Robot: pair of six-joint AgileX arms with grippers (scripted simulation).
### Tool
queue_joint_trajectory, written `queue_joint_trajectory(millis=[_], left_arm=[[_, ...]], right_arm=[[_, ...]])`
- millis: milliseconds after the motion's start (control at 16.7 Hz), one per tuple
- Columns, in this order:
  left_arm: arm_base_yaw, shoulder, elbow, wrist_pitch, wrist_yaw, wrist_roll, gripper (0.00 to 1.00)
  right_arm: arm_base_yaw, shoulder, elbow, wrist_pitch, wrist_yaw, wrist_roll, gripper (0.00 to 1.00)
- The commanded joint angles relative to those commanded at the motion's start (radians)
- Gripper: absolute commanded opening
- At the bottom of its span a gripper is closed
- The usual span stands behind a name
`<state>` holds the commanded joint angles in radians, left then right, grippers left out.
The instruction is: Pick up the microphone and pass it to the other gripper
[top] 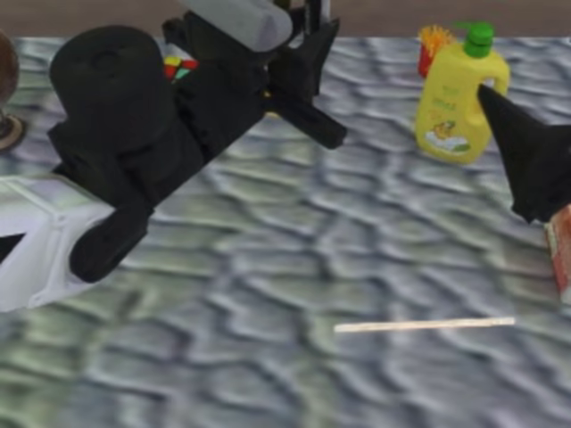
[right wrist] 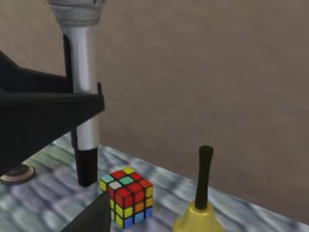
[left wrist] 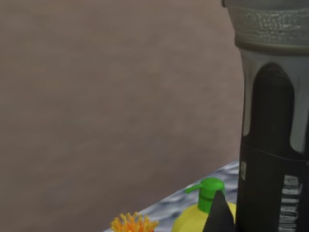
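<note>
The microphone (top: 243,21) stands upright above the back of the table, its grey mesh head up and its black handle (right wrist: 87,166) hanging free. My left gripper (top: 306,82) is shut on its silver middle (right wrist: 83,72), reaching in from the left. In the left wrist view the microphone (left wrist: 273,145) fills one side, with a black fingertip (left wrist: 219,215) beside it. My right gripper (top: 504,120) hovers at the right edge by the yellow bottle, well apart from the microphone and open; only one of its fingers (right wrist: 94,215) shows in the right wrist view.
A yellow pump bottle (top: 455,102) and a box of fries (top: 433,40) stand at the back right. A colour cube (right wrist: 128,195) and a gold bell (right wrist: 200,212) sit under the left arm. A thin pale stick (top: 424,325) lies near the front; a red box (top: 562,254) is at the right edge.
</note>
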<state>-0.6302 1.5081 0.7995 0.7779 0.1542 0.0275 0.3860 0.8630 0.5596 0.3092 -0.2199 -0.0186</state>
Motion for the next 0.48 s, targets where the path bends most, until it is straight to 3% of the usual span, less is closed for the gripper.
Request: queue_joint_trajectory(millis=[240,480], left_arm=[[0.0,0.0,0.0,0.0,0.0,0.0,0.0],[0.0,0.0,0.0,0.0,0.0,0.0,0.0]], right_arm=[[0.104,0.234,0.152,0.084,-0.059,-0.006,1.0],[0.148,0.33,0.208,0.11,-0.083,-0.009,1.0]])
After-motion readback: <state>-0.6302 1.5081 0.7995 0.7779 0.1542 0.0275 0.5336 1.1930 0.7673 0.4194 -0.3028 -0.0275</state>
